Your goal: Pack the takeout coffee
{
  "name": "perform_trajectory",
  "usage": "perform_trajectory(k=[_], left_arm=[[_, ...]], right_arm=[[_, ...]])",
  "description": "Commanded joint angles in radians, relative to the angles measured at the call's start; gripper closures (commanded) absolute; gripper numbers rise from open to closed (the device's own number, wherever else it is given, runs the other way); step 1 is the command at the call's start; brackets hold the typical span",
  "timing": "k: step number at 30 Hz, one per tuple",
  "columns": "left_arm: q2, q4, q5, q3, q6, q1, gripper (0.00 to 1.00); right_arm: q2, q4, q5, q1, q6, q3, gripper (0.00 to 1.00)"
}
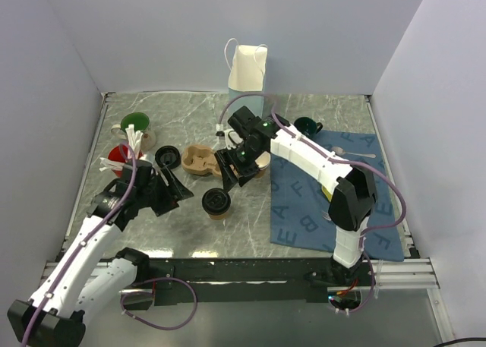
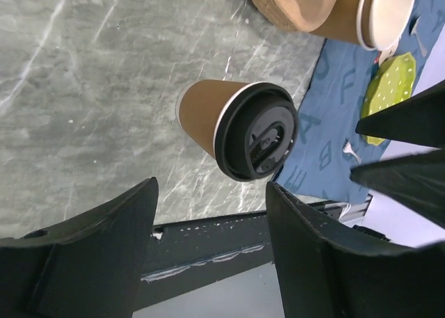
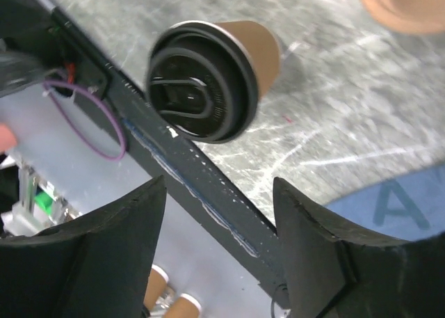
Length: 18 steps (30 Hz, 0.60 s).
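Two claws gape empty, left claw (image 1: 171, 189) and right claw (image 1: 226, 174), near the takeout coffee (image 2: 205, 116); an off-centre pinch could topple it across the surface (image 1: 250, 227), popping its lid (image 2: 256, 133).

Lidded coffee cup (image 2: 236, 130) upright, fwd of spread fingers (image 2: 97, 241).

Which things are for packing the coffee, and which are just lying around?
For the job:
- takeout coffee cup, with its black lid on
- cardboard cup carrier, probably
- white paper bag, probably

Just lying about:
- dark green mug
- red cup
- loose black lid
- fork
- blue letter cloth
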Motion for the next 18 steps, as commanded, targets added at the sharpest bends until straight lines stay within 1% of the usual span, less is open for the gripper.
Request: perform_trajectory(k=[1,3,7,18], left_arm=[[0.025,0.120,0.061,-0.046,0.005,0.001,0.33],[0.036,0.170,0.073,-0.078,-0.005,0.001,0.36],[0.065,0.229,0.101,-0.115,-0.019,0.001,0.37],[0.114,0.288,0.118,-0.164,-0.018,0.001,0.41]], right_arm=[[0.039,0.053,-0.106,-0.003,-0.067,0.039,0.28],[0.062,0.062,-0.112,-0.007,-0.076,0.056,0.27],[0.112,0.051,-0.130,-0.007,-0.091,0.087,0.27],[0.177,0.056,-0.156,-0.007,-0.113,0.090,0.35]])
